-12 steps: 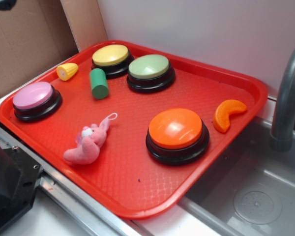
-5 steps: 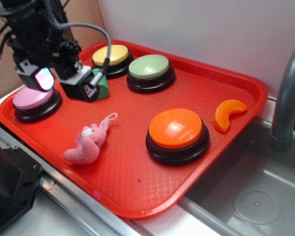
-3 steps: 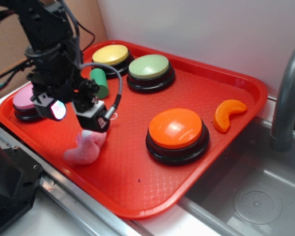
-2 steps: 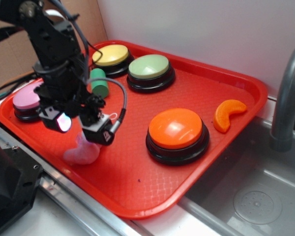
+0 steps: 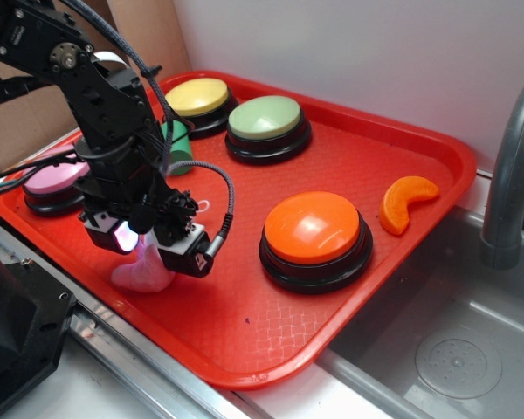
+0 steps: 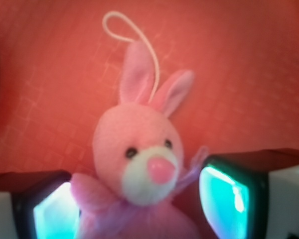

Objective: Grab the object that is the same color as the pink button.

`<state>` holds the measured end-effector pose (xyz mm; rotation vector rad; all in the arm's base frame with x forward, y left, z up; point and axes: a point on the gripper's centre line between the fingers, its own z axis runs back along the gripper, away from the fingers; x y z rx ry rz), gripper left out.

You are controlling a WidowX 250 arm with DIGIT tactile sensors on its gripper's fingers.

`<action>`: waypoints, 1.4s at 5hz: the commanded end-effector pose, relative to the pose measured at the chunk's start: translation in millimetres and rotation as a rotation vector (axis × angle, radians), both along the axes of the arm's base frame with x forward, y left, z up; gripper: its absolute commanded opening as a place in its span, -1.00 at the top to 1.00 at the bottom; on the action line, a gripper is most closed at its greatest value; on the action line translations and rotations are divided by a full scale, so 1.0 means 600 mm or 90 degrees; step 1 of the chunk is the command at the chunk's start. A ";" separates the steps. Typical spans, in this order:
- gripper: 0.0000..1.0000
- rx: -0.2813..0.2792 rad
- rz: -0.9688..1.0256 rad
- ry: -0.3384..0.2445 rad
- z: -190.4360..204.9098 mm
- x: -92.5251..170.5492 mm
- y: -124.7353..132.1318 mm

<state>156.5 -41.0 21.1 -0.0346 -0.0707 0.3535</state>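
A small pink plush bunny (image 6: 138, 149) lies on the red tray (image 5: 393, 140) near its front left edge, with its ears and white loop string pointing away from me. In the exterior view only its lower body (image 5: 141, 276) shows under the arm. My gripper (image 6: 139, 211) is low over the toy and open, with one glowing teal pad (image 6: 54, 215) at its left arm and the other pad (image 6: 223, 199) a little off its right side. The pink button (image 5: 45, 180) sits at the tray's left corner, partly hidden behind the arm.
On the tray stand an orange button (image 5: 313, 229), a green button (image 5: 265, 120) and a yellow button (image 5: 196, 96). A green cylinder (image 5: 179, 144) peeks out behind the arm. An orange slice (image 5: 405, 202) lies at the right rim. A sink (image 5: 454, 349) and faucet (image 5: 509, 175) are to the right.
The arm came almost straight down over the bunny, which has stayed in place.
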 end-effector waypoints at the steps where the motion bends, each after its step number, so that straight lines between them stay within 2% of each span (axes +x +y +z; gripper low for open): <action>1: 0.94 -0.004 0.007 0.001 -0.012 0.007 0.003; 2: 1.00 -0.011 0.013 -0.004 0.007 0.010 0.009; 3: 1.00 -0.022 -0.011 0.028 0.062 0.021 0.034; 4: 1.00 -0.010 -0.045 0.044 0.129 0.033 0.058; 5: 1.00 -0.005 -0.081 0.046 0.187 0.048 0.078; 6: 1.00 -0.013 -0.078 0.015 0.247 0.064 0.112; 7: 1.00 -0.020 -0.040 -0.015 0.273 0.072 0.142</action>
